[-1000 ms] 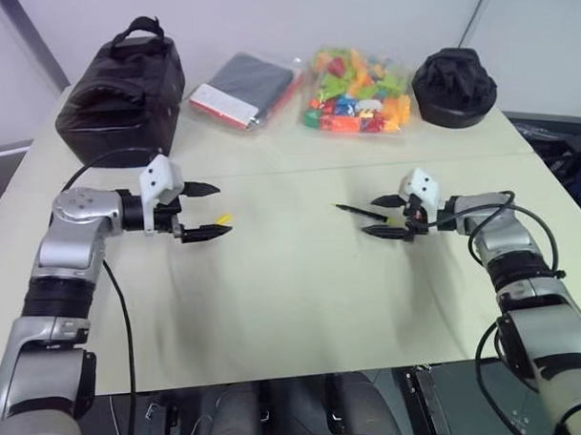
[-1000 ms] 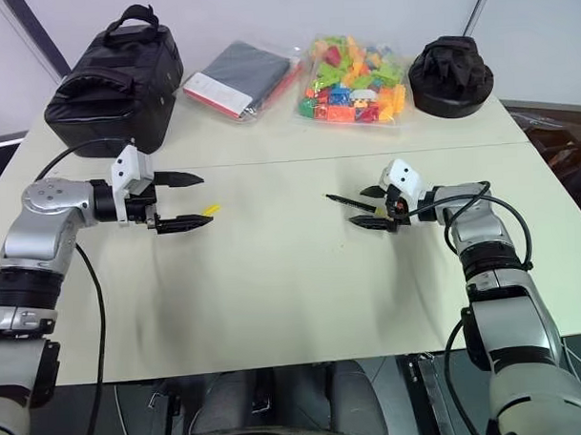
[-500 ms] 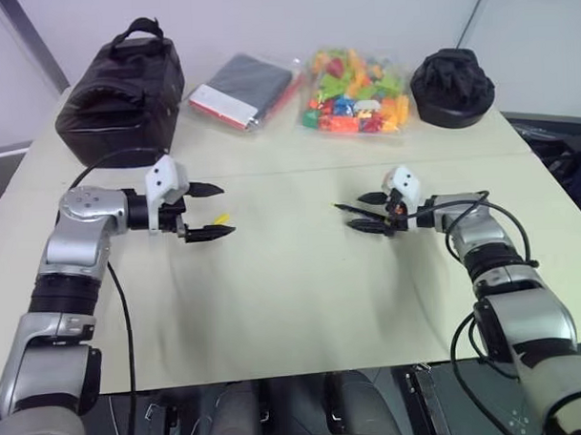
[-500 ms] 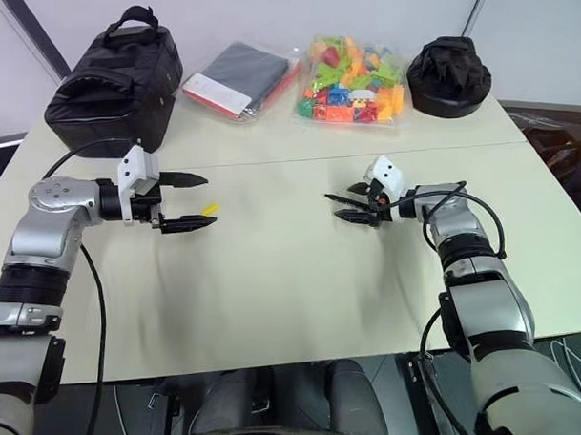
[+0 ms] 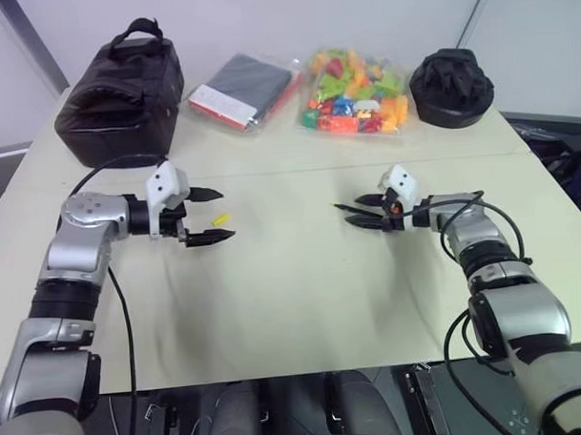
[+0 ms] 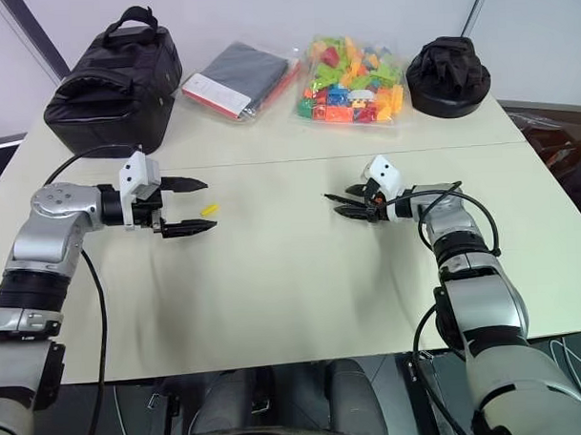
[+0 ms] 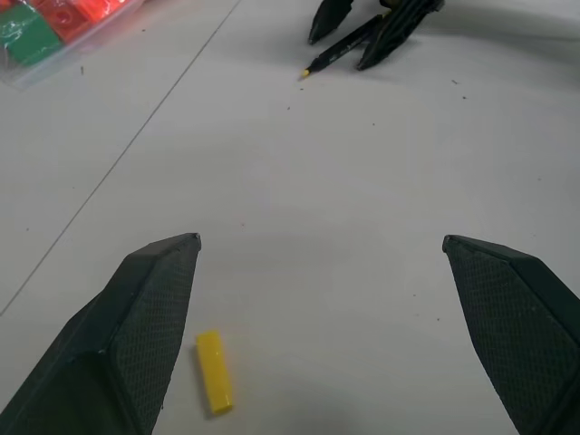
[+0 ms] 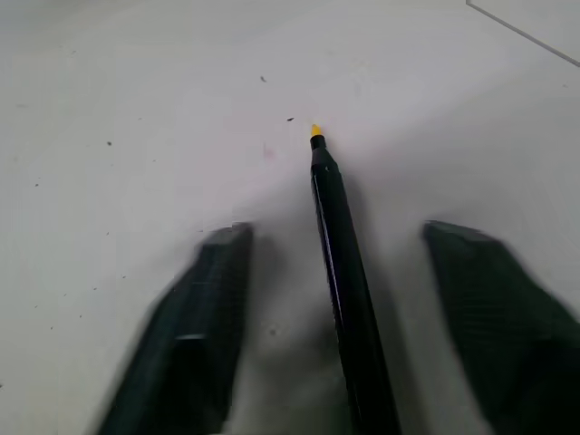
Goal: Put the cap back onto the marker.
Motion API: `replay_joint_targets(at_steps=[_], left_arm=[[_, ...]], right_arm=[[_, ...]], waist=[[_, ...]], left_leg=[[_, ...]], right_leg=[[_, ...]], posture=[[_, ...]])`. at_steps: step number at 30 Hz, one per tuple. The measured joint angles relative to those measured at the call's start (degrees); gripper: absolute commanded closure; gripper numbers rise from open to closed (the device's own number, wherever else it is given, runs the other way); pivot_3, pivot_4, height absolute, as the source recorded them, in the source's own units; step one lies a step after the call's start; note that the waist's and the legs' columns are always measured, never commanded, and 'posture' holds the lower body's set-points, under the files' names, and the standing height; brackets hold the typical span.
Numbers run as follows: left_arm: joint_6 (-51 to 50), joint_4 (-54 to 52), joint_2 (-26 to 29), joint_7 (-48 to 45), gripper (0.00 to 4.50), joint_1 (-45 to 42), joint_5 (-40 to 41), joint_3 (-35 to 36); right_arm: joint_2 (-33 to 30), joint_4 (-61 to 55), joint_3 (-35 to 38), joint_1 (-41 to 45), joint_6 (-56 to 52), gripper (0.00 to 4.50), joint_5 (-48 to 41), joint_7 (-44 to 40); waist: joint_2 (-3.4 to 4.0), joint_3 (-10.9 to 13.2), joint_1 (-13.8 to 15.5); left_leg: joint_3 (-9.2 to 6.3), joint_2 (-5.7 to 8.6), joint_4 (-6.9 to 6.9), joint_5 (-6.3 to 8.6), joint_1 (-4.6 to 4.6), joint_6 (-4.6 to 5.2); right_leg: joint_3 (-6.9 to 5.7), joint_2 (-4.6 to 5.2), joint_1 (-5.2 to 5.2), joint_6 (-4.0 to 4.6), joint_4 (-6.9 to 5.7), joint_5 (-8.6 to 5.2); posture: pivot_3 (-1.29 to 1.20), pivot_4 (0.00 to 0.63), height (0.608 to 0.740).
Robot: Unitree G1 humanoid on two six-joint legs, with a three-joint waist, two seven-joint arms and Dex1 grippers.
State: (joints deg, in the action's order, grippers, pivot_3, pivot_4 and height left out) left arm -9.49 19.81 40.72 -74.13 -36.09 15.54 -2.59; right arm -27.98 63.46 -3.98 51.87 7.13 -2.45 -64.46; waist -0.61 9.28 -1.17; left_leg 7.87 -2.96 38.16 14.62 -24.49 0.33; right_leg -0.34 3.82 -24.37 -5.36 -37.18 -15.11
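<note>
The cap [image 7: 215, 384], a tiny yellow cylinder, lies on the pale table [image 5: 293, 303] left of centre. My left gripper [image 5: 225, 214] is open at it, pointing right, and the cap sits close to one fingertip [image 7: 168, 272]. The marker [image 8: 340, 245], thin and black with a small yellow tip, lies right of centre with its tip pointing left. My right gripper [image 6: 343, 200] straddles the marker's rear part, one finger on each side. A gap shows between each finger and the marker, so the gripper is open.
Along the table's far edge stand a black bag [image 5: 119, 90], a flat dark packet [image 5: 243, 85], a clear bag of colourful toy pieces [image 5: 355, 91] and a black round pouch [image 5: 451, 73]. A seam [image 5: 289, 170] runs across the table behind both grippers.
My right gripper has slid a little to the left along the marker, and its fingers have drawn closer together around it. The left gripper and the cap have stayed put.
</note>
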Motion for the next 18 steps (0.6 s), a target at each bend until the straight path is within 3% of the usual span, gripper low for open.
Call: replay_joint_targets(at_steps=[3, 14, 18], left_arm=[[-0.02, -0.18, -0.22, 0.36, 0.00, 0.08, 0.00, 0.00], [0.11, -0.49, -0.15, 1.70, 0.00, 2.71, -0.03, 0.20], [0.47, 1.63, 1.48, 3.16, 0.00, 2.63, -0.06, 2.12]], right_arm=[[0.16, 0.09, 0.01, 0.01, 0.35, 4.45, 0.13, 0.05], [0.19, -0.13, -0.06, 0.36, 0.68, 4.45, 1.50, 1.03], [-0.63, -6.01, -1.40, 1.68, -2.85, 4.45, 3.39, 1.45]], waist=[[0.00, 0.00, -0.01], [0.00, 0.00, -0.02], [0.03, 0.01, -0.07]], left_leg=[[0.00, 0.00, 0.00, -0.02, 0.00, -0.03], [-0.01, 0.00, 0.01, -0.06, 0.02, -0.09], [-0.11, -0.02, 0.00, -0.06, 0.00, -0.11]], right_leg=[[0.00, 0.00, 0.00, 0.00, 0.00, 0.00], [0.01, 0.00, 0.00, 0.01, -0.06, 0.00], [0.04, 0.00, -0.10, 0.01, -0.10, 0.00]], posture=[[0.00, 0.150, 0.740], [0.00, 0.150, 0.740], [0.00, 0.150, 0.740]])
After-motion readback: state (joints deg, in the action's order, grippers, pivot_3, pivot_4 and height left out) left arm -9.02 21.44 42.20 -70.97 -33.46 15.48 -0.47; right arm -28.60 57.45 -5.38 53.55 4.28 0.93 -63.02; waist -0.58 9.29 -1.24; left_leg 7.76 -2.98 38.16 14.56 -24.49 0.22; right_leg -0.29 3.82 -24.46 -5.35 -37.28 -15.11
